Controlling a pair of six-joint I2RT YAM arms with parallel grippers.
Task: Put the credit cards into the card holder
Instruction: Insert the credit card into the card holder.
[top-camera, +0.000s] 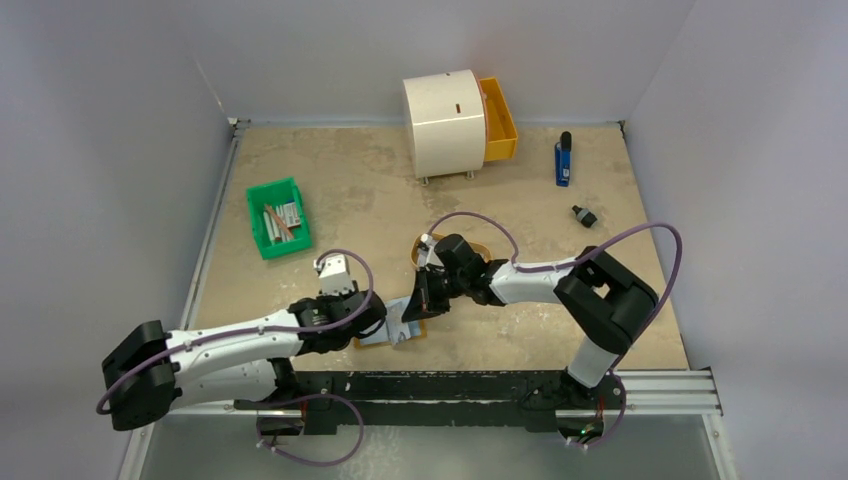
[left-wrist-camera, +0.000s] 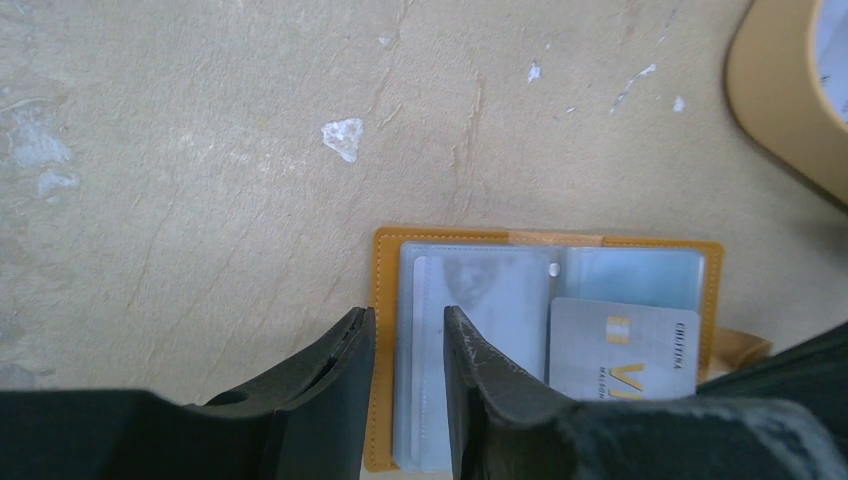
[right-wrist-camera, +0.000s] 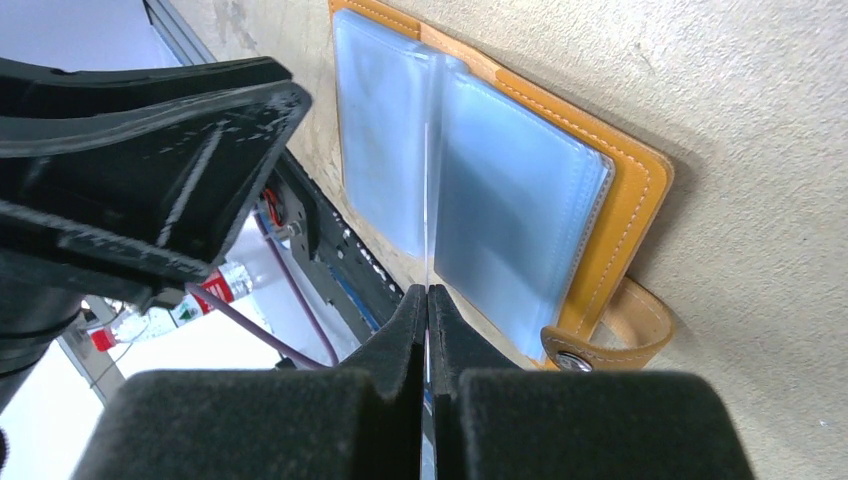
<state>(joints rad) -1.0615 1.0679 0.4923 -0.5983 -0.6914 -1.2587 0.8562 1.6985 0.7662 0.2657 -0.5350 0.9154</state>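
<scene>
Card holder: The card holder (left-wrist-camera: 470, 290) is laid open and flat on the bench (top-camera: 360, 180). Its clear pockets (right-wrist-camera: 510, 200) are turned up.

Strap: A strap (right-wrist-camera: 625, 325) with a round snap is seen curled at one edge of the card holder.

Credit card: One grey credit card (left-wrist-camera: 620, 345) with gold letters is held over the card holder's right-hand pocket. From the right wrist view it is seen edge-on as a thin line. Whether it is inside a pocket cannot be told.

Right gripper: The right gripper (right-wrist-camera: 428, 295) is pressed together, and the credit card is pinched in it, right above the card holder.

Left gripper: The left gripper (left-wrist-camera: 405, 315) is spread a little. The card holder's left edge is seen in the gap between the fingers.

Tray: A tan tray (left-wrist-camera: 775, 100) is set near the card holder, on its far side.

Green bin: A green bin (top-camera: 277, 217) is placed well apart from the card holder, to its left.

White cabinet: A white cabinet (top-camera: 443, 123) is stood far behind the card holder.
</scene>
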